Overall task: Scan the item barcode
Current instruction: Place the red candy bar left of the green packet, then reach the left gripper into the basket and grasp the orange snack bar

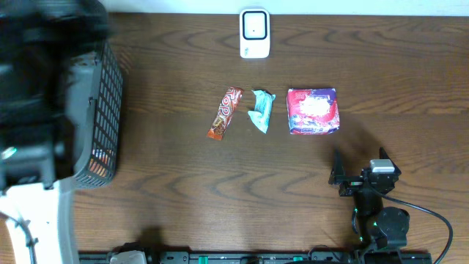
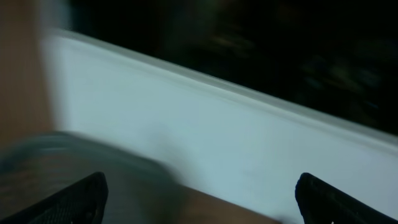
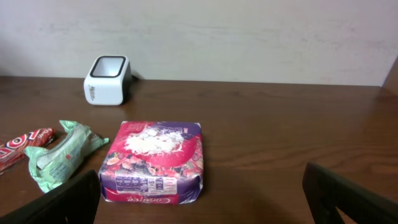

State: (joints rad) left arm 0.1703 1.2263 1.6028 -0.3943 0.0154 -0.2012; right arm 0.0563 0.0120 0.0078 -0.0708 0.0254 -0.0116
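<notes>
Little can be read. The red bar [image 1: 226, 112], ahead and well to the left of the right pincer [image 3: 202, 200], carries big pale letters along its length that look like "TOP" from overhead; the wrist view shows only its end, with a round "O" among white letters. The pack [image 3: 153, 163], ahead and a little to the left of that pincer and nearest to it, has a pale brand word on its near edge, upside down and too blurred to read. Above that word is a row of small white panels whose print is too small to tell. The scanner [image 3: 107, 79], farther ahead and to the left, bears a small dark mark on its side, unreadable.
</notes>
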